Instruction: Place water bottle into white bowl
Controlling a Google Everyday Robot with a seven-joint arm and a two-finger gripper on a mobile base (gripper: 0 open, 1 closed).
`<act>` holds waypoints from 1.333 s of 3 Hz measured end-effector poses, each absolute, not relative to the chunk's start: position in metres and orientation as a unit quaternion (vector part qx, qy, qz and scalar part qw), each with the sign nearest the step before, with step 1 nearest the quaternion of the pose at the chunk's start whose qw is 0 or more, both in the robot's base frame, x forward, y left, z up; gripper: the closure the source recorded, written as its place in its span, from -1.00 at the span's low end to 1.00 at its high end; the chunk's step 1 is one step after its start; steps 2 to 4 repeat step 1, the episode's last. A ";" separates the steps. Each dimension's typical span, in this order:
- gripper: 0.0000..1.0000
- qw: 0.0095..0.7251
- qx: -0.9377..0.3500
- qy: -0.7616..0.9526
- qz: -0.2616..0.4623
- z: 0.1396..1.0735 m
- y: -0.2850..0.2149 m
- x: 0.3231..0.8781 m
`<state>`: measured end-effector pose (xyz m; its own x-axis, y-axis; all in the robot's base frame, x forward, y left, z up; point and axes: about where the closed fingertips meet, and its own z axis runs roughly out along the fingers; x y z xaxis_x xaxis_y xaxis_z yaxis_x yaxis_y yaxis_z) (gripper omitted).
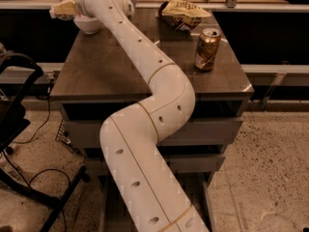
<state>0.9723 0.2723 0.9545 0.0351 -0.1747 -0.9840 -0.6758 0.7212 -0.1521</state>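
Note:
The white bowl (89, 27) sits at the far left corner of the dark table (106, 76). My arm reaches across the table to it. The gripper (77, 8) is just above the bowl's left rim, mostly hidden behind the wrist. The gripper's open finger shows as a pale shape sticking out to the left over the bowl's edge. I cannot tell whether the water bottle rests in the bowl, but it is not held.
A gold-brown drink can (207, 49) stands near the table's right edge. A crumpled snack bag (183, 12) lies at the far right. A black chair frame (17, 105) and cables are on the floor to the left.

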 end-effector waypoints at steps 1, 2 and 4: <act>-1.00 0.645 -0.319 0.667 0.194 0.954 0.272 0.972; -1.00 0.645 -0.319 0.667 0.194 0.954 0.272 0.972; -1.00 0.645 -0.319 0.667 0.194 0.954 0.272 0.972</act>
